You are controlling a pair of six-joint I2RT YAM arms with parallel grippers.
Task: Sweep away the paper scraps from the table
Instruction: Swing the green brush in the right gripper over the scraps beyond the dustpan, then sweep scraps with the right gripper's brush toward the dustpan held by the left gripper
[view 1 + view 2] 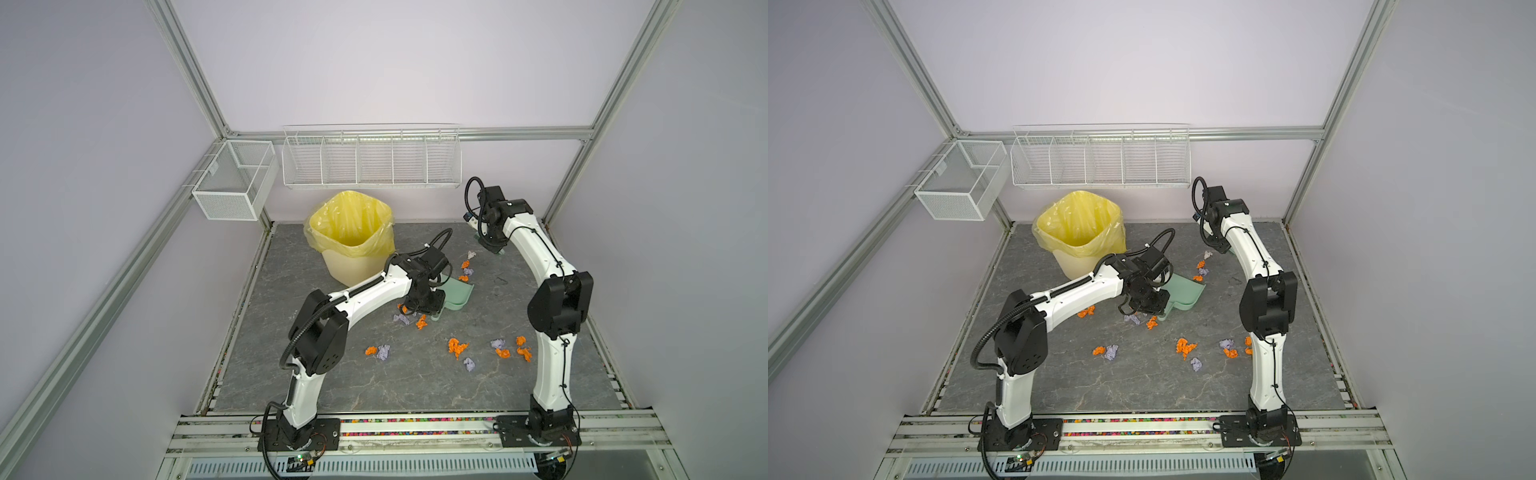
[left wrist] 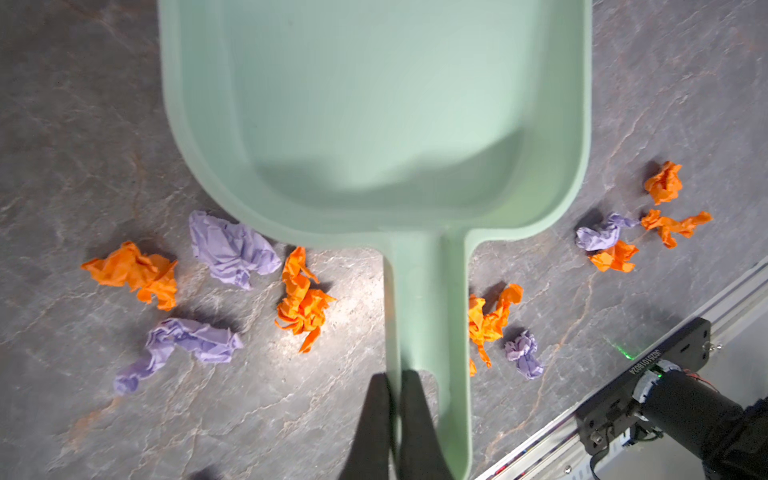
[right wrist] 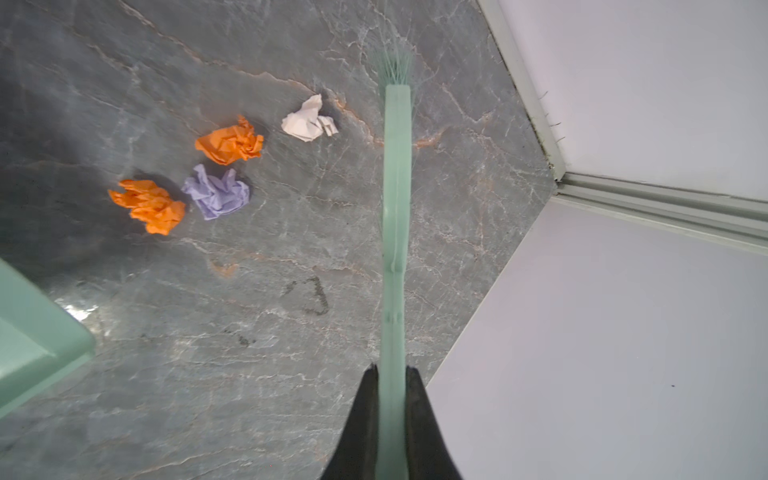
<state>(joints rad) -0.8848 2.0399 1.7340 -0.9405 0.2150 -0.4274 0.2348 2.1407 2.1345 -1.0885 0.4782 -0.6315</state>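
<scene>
Table (image 1: 374, 382): scraps (image 1: 457, 347); L end effector (image 2: 395, 376) grips dustpan (image 2: 374, 104), R end effector (image 3: 392, 368) brush (image 3: 397, 187).

Dark grey veined table (image 1: 415, 386), and it's littered: orange and lavender paper scraps (image 1: 457, 347) strewn across the middle and front. A cream bin (image 1: 349, 270) with a yellow liner stands back left. A mint dustpan (image 1: 459, 295) sits mid-table among them; left gripper closed on its handle
</scene>
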